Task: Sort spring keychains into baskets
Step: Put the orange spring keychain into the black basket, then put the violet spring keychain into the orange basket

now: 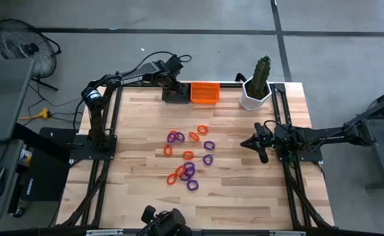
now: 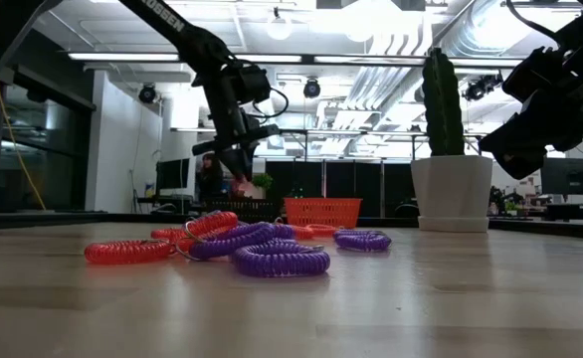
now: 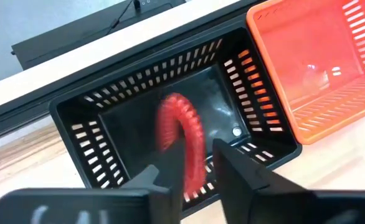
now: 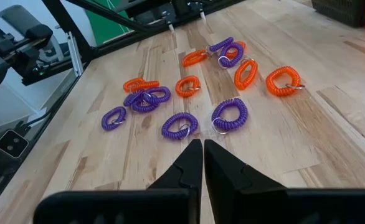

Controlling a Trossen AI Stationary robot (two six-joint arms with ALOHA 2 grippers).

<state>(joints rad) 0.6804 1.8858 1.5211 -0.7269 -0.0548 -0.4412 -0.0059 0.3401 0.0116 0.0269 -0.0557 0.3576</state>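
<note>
Two baskets sit side by side, touching, at the 12 o'clock edge of the bench [image 1: 146, 131] in the high view: black basket [image 1: 175, 94] and orange basket [image 1: 204, 92] just at its 3 o'clock. White cactus pot [image 1: 255, 99] stands near the orange one, further toward 3 o'clock. A floor fan [image 1: 23, 43] stands off the bench at 10 o'clock.

Left hand [image 3: 198, 171] hangs over the black basket [image 3: 170, 124], fingers parted narrowly. One orange spring keychain [image 3: 182, 140] is in the gap between them over the basket floor, blurred; its loop stands on edge, long axis running from the fingertips toward the far wall. Whether the fingers touch it I cannot tell. Orange basket [image 3: 319, 68] shows no keychain in the part seen.

Loose pile of keychains [image 1: 187, 157], orange and purple mixed, lies flat at bench centre, several overlapping, with no common direction.

Right hand [image 4: 203, 155] waits at the 3 o'clock side, fingers together, holding nothing, pointing toward the pile [image 4: 195, 93], well apart from it.
</note>
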